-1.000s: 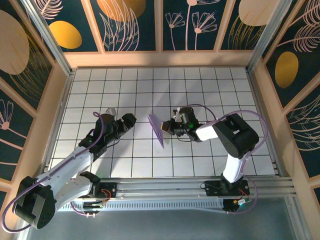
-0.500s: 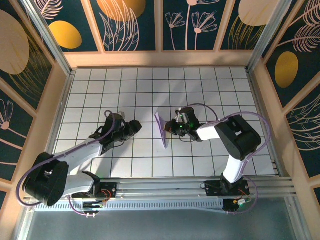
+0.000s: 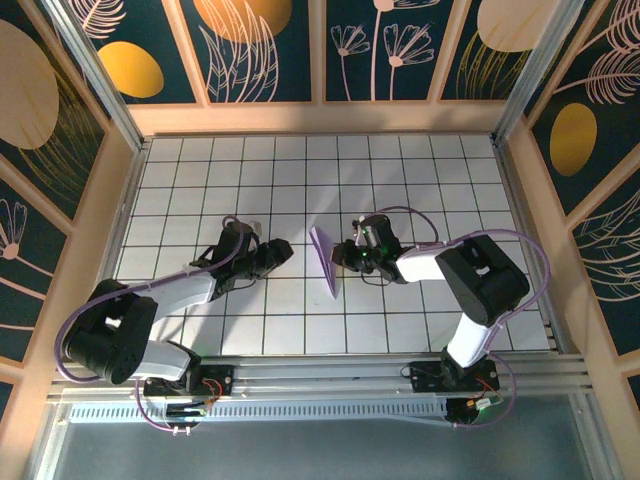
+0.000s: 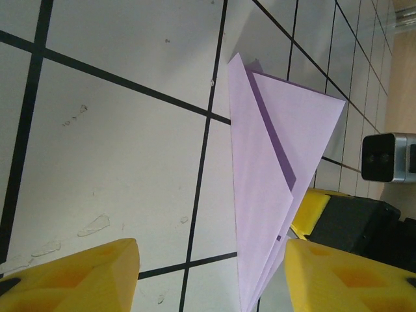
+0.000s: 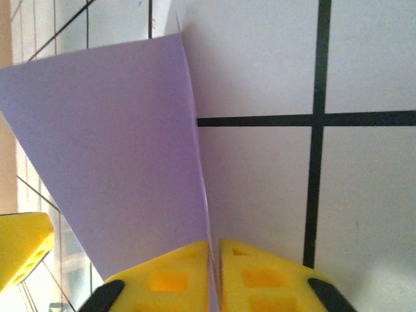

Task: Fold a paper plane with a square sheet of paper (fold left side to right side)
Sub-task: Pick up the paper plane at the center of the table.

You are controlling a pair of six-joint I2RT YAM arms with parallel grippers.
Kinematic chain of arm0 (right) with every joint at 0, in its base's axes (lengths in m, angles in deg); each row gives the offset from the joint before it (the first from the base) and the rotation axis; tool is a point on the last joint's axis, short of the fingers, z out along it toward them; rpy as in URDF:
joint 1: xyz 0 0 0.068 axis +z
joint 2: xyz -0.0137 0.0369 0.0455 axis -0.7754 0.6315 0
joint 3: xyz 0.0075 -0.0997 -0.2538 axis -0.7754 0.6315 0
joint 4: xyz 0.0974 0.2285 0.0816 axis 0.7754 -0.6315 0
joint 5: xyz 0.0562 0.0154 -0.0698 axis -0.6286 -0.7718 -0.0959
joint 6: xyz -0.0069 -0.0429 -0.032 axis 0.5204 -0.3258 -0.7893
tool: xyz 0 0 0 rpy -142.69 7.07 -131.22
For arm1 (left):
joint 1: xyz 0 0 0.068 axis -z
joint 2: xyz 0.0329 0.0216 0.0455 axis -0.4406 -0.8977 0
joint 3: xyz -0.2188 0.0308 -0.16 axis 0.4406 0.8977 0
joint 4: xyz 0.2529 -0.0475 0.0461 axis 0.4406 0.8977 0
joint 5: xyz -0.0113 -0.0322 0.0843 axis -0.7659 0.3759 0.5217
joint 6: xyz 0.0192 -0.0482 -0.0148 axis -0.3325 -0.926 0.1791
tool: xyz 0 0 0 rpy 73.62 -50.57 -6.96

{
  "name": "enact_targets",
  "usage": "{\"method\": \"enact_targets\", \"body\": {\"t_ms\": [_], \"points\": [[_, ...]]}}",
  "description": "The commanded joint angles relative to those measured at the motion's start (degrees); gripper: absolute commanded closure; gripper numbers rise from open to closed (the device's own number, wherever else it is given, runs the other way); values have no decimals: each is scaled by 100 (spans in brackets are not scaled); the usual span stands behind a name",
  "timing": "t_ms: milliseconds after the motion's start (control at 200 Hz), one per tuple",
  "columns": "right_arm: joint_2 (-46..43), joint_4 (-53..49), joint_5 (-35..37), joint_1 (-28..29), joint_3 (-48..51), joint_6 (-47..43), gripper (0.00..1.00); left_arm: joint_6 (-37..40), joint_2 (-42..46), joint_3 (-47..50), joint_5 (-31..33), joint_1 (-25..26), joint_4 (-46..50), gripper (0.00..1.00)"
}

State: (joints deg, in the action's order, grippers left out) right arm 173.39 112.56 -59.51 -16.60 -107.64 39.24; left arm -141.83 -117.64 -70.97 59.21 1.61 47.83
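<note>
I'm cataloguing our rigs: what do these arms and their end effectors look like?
The left arm and right arm have white links and black joints, each trailed by a purple cable. The end effector fingers are yellow blocks with recessed pockets.

one paper sheet [image 3: 324, 260], folded to a point, two arms [image 3: 470, 280] with one gripper [image 3: 339, 255] apiece — one tiled table [image 3: 400, 180].
</note>
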Motion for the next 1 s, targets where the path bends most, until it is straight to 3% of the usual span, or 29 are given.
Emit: {"method": "enact_targets", "body": {"t_ms": [0,540,846,996], "points": [[-139,-299,217,13,-21,-241,83,65,-85,-137,-110,11,-220,39],[-731,-1429,811,9,-288,-693,68,89,-6,-178,-3,13,-109,38],[-1233,-3889,1337,419,-1336,-1446,59,249,877,22,1033,13,400,30],[-839,-4406,1241,768,-1896,-1473,58,235,958,75,1031,11,448,29]]}}
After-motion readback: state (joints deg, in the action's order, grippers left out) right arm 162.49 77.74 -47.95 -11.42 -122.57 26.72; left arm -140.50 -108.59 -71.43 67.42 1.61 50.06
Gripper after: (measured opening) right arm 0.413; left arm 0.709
